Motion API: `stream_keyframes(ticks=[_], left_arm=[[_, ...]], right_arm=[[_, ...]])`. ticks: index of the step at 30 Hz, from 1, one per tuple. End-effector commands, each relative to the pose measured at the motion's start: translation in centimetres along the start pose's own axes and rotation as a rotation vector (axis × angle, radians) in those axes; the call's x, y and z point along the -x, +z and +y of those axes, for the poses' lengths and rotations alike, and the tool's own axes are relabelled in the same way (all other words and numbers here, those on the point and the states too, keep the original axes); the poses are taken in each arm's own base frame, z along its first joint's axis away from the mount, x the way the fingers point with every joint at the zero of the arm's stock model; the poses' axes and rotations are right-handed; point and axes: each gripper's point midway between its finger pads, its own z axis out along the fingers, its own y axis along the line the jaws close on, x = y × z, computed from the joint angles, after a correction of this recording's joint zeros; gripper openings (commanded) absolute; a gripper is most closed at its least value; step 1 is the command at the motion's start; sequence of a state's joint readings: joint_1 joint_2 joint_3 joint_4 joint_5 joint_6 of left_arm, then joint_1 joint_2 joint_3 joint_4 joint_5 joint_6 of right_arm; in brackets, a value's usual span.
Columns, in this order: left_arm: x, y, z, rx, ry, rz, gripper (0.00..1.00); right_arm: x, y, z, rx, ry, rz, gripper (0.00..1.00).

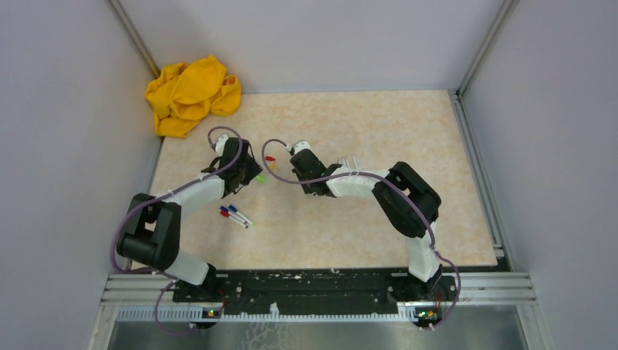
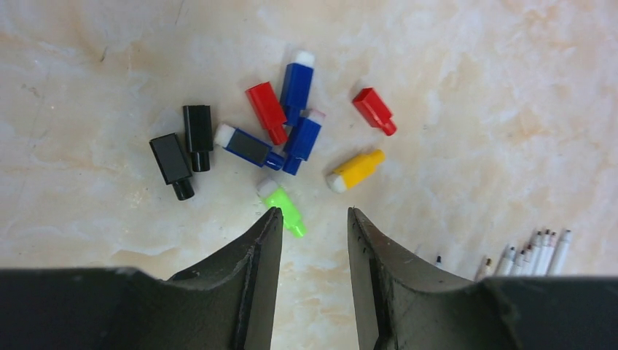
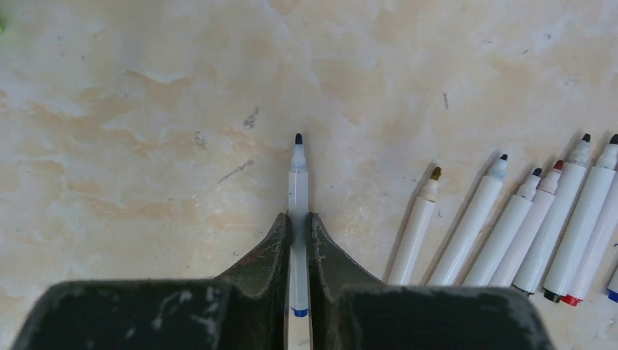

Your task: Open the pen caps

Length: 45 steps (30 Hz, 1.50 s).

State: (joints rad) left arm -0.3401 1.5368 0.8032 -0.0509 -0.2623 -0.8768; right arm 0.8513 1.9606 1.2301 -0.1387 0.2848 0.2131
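right gripper [image 3: 297, 219] fills the bottom of its wrist view, black jaws pressed tight on a white uncapped marker [image 3: 298, 182], its dark tip pointing away. beside it a row of uncapped markers [image 3: 510, 226] lies fanned on the marbled table [image 3: 146, 109], tips bare. over to the left wrist view: left gripper [image 2: 313, 215] hovers with jaws spread, nothing between them. the pen caps [image 2: 304, 138] lie loose in a cluster right ahead of it, all off their markers. green cap [image 2: 284, 208] is nearest, just beside one fingertip, then the yellow cap [image 2: 355, 170]. beyond those lie two red caps [image 2: 267, 111] and three blue caps [image 2: 248, 146], with two black caps [image 2: 172, 160] at the cluster's edge. from above, a few more markers [image 1: 235, 216] with blue and red ends lie near the left arm, and a yellow cloth [image 1: 191, 95] sits bunched in the far corner.
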Motion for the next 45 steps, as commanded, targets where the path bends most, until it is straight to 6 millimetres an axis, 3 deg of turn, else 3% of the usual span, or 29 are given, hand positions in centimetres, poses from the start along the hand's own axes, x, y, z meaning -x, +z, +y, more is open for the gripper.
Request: stream_keyframes(ticks=[1,12,28,30,32,36,40,45], left_arm=[[1.6,-1.5,-0.5,-0.023,-0.009,-0.042,0.45],[3.4,-4.3,-1.7,-0.091,-0.035,-0.096,0.45],[3.8,-5.2,-1.7,-0.104,-0.040,-0.113,0.45],[3.8,-5.2,-1.6,-0.104,-0.043,-0.114,0.45],[3.8,-5.3,-1.5,-0.102,-0.046,-0.117,0.48],[4.3,-5.8,-1.6,-0.112,-0.059,-0.136,0.66],[5.3,-6.8,-2.2,-0.135,-0.067,-0.167,0.74],[8.0,-9.3,-3.0,-0.158,-0.077,-0.250,0.81]], right_arm=[[-1.3,-0.7,-2.5,-0.072,0.016,0.035,0.02],[-2.1,-1.0,-6.0,-0.168,0.050,0.050,0.02],[-2.8,-0.6,-9.2,-0.271,0.056,0.057,0.04],[-2.2,-0.7,-9.0,-0.256,0.051,0.036,0.07],[-1.5,-1.0,-8.8,-0.240,0.055,0.011,0.17],[0.4,-1.8,-8.3,-0.202,0.038,-0.040,0.35],[2.2,-2.7,-7.8,-0.176,0.031,-0.080,0.39],[4.9,-4.3,-6.1,-0.130,-0.002,-0.153,0.43]])
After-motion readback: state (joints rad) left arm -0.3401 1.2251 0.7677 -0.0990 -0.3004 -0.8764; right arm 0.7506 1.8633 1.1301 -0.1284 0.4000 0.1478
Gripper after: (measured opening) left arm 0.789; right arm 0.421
